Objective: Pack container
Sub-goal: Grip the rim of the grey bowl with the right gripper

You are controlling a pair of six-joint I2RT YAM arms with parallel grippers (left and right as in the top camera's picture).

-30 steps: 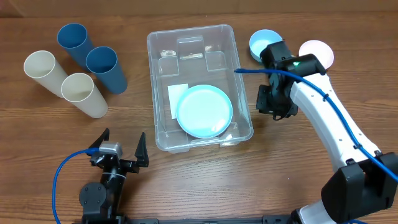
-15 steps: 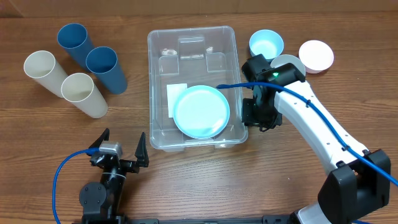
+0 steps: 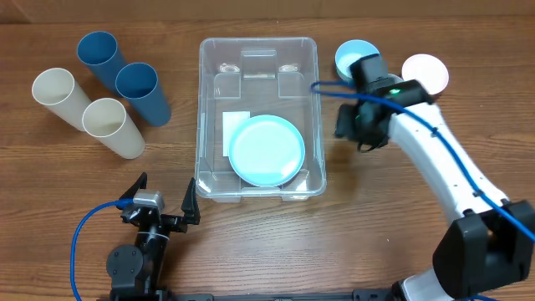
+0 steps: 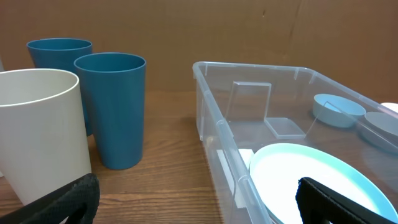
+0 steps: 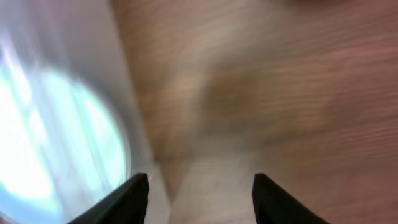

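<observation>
Now right gripper [image 5: 199, 182] was open, empty beside container [image 3: 257, 40]; should grab bowl [image 3: 347, 57] by rim, squarely

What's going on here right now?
The container holds one light blue plate. The right tool hangs open and empty over the table, beside the container's right wall. The left tool sits open at the near edge, holding nothing. Four cups on the left and bowls on the right aren't yet packed.
</observation>
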